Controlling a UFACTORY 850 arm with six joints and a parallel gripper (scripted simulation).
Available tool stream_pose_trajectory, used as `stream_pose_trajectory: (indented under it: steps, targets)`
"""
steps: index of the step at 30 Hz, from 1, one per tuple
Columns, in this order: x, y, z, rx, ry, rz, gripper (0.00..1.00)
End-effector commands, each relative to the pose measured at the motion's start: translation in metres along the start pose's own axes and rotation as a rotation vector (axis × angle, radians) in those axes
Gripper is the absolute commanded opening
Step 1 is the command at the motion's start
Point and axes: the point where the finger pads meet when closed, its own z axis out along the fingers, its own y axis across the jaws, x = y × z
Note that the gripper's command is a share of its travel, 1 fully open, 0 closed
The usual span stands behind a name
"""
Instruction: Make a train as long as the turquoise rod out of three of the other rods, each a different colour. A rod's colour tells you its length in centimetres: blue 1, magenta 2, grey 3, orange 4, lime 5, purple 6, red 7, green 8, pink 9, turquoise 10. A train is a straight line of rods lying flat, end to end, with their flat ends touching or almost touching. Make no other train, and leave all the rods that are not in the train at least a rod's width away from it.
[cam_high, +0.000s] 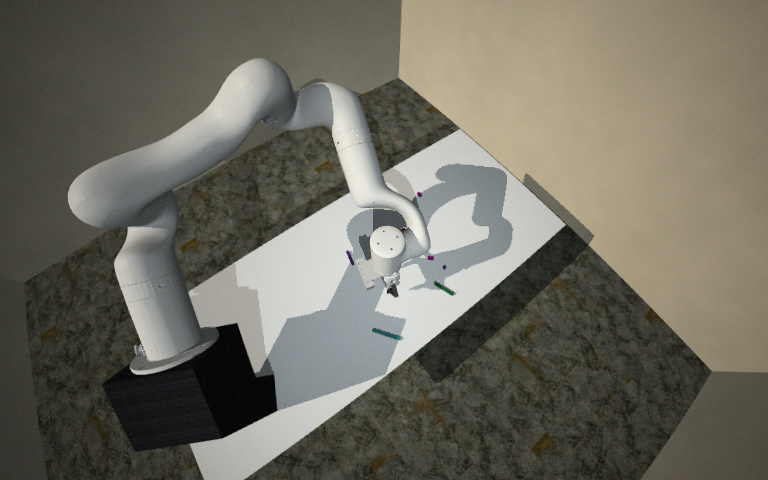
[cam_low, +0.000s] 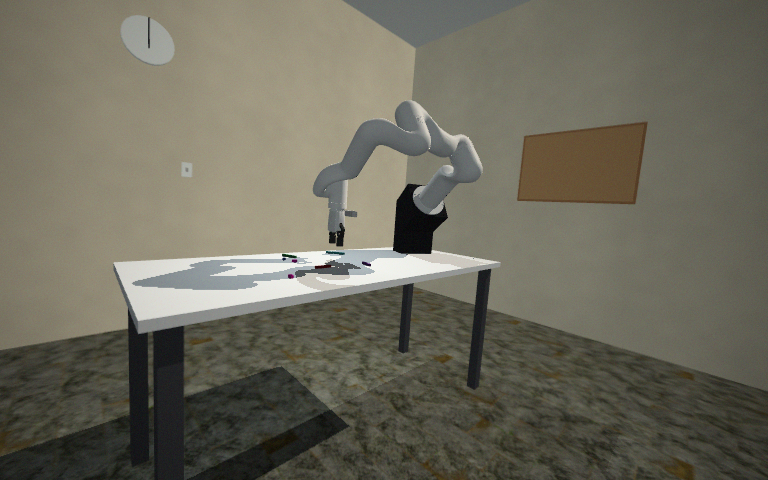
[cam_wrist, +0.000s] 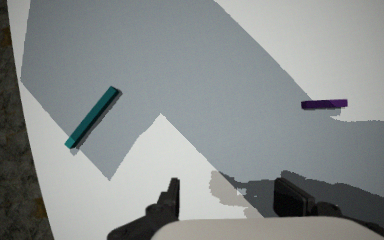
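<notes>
My gripper (cam_high: 391, 290) hangs open and empty above the white table, also seen in the side view (cam_low: 336, 236) and at the bottom of the wrist view (cam_wrist: 227, 202). The turquoise rod (cam_high: 386, 333) lies flat near the table's front edge, and in the wrist view (cam_wrist: 92, 117) it is at the left. The purple rod (cam_high: 350, 258) lies left of the wrist, and it shows at the right of the wrist view (cam_wrist: 324, 104). A green rod (cam_high: 444, 288), a small blue rod (cam_high: 444, 266) and two magenta rods (cam_high: 431, 257) (cam_high: 419, 194) lie to the right. A red rod (cam_low: 322, 266) lies under the arm.
The black robot base (cam_high: 181, 390) stands at the table's left end. The table's front edge runs close to the turquoise rod, with floor beyond it (cam_wrist: 15, 165). A wall stands behind the table's far right side.
</notes>
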Motion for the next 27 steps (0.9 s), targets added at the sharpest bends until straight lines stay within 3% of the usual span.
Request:
stream_pose_trajectory:
  steps: [1, 27]
  targets:
    - [0.003, -0.009, 0.000, -0.003, -0.015, -0.167, 1.00]
    - [0.023, -0.052, 0.000, 0.001, -0.018, -0.952, 1.00]
